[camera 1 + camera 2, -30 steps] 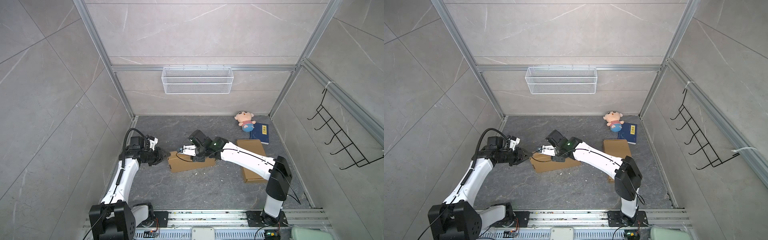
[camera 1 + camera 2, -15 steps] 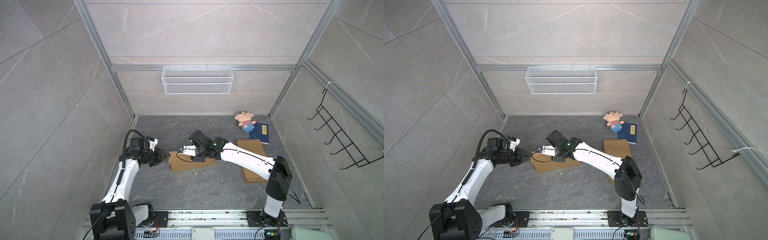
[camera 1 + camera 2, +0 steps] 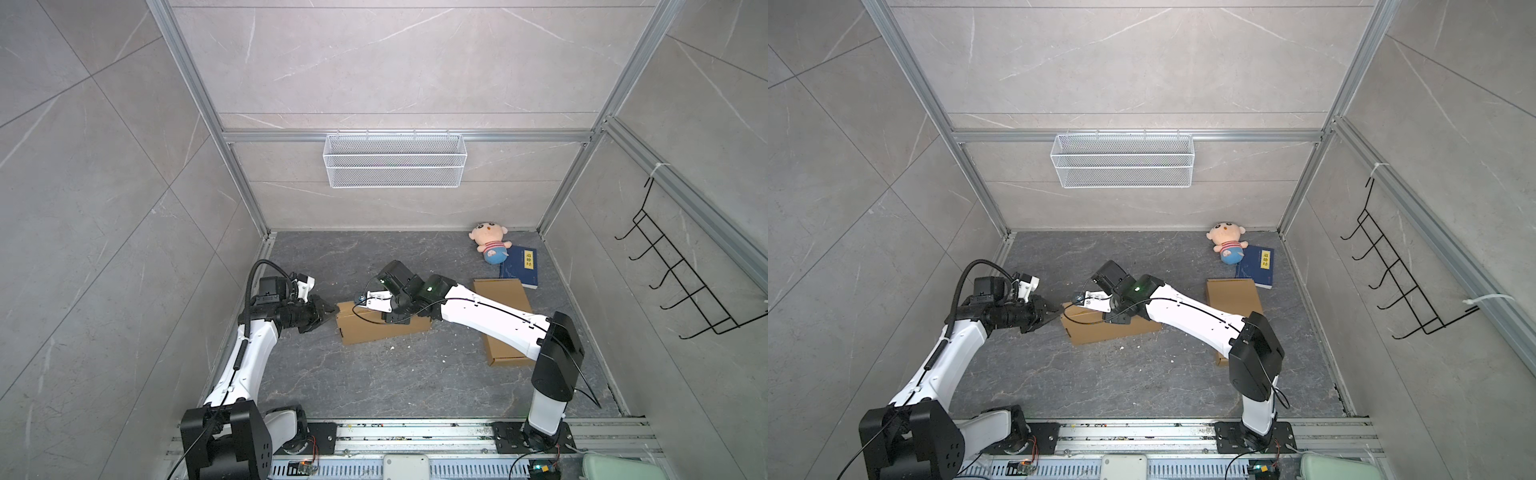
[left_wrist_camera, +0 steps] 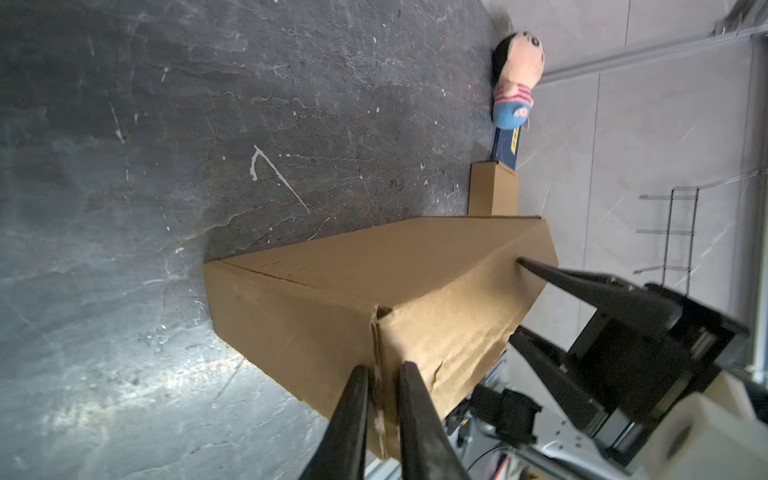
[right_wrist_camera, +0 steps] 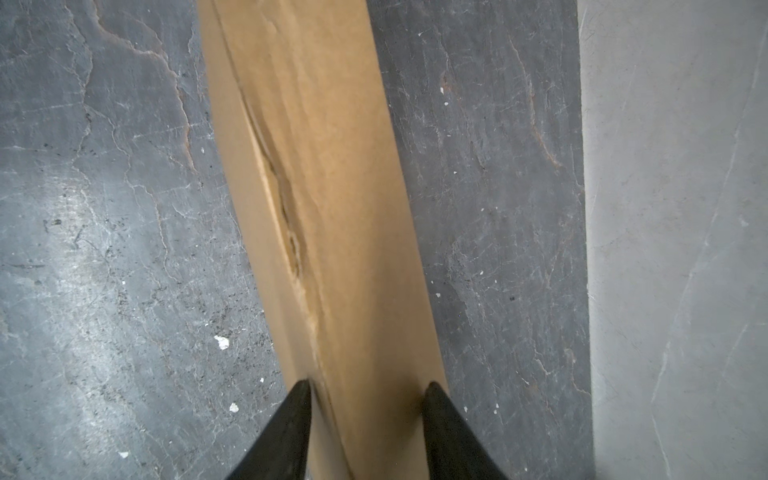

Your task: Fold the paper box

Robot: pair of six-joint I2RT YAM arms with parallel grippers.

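The dark grey stone-look table (image 3: 374, 395) carries everything. On it lies your work, the long brown cardboard box (image 3: 365, 332). It sits left of the middle with one short end turned to the left edge. Its body looks formed, though its top is creased, so I judge the short end is what remains to fold.

A closed brown cardboard box (image 3: 503, 299) lies by the right edge. The blue book (image 3: 519, 268) and the striped plush doll (image 3: 490, 245) sit in the far right corner. All three are well apart from the work, probably so that both arms have room.

The right hand (image 5: 368, 386) reaches across the middle with its fingers apart. Their tips rest on the box's upper face near its two long edges, likely pinning it so it cannot slide.

The left hand (image 4: 382, 370) meets the short end. Its fingers are only slightly apart, astride a torn, raised cardboard edge (image 4: 379, 332), and not visibly pinching it. Close gently there, because that edge looks weak.
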